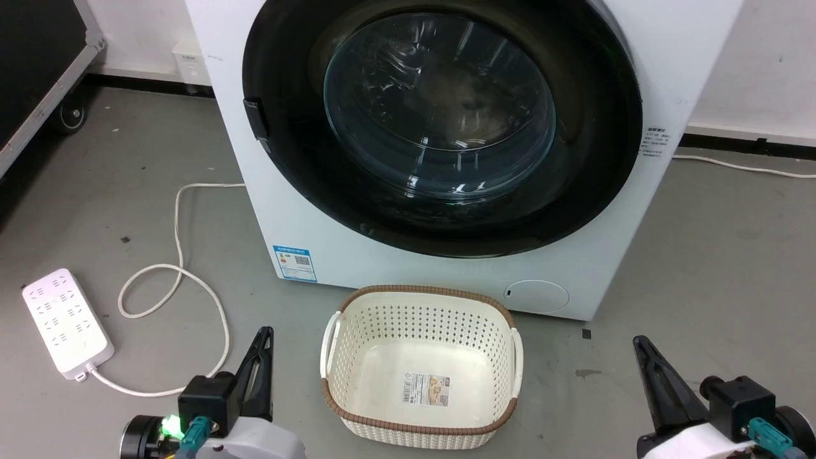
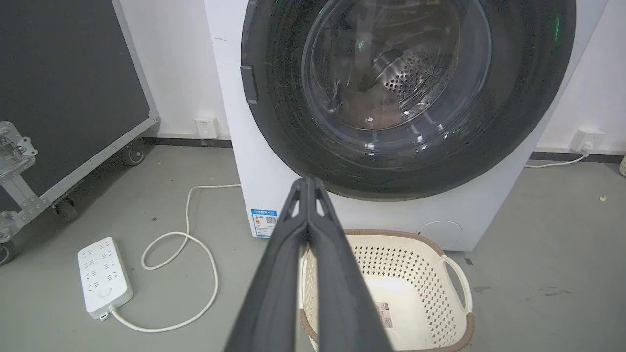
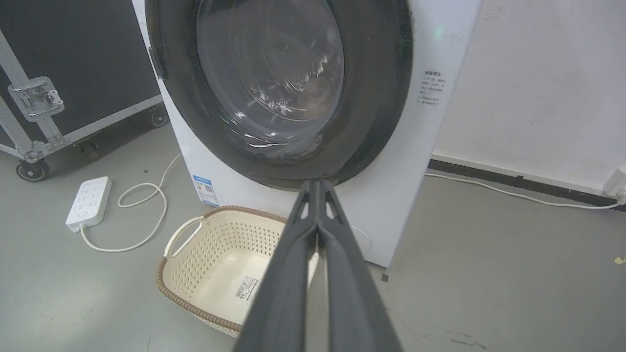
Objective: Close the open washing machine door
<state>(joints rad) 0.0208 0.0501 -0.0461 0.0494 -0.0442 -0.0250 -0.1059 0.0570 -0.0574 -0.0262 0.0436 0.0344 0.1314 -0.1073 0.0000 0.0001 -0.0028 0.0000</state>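
**Even light, glary glass**

It's bright, flat indoor light from above, so shadows on the floor (image 1: 733, 255) are faint and soft. The washing machine door (image 1: 440, 108) glass throws white streaks and a few green glints. Both wrist views bow straight lines near the edges. The head view's pretty sharp.

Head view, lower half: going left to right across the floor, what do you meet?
white rectangular plastic power strip → left gripper with dark fingers → cream perforated plastic laundry basket with brown rim → right gripper with dark fingers
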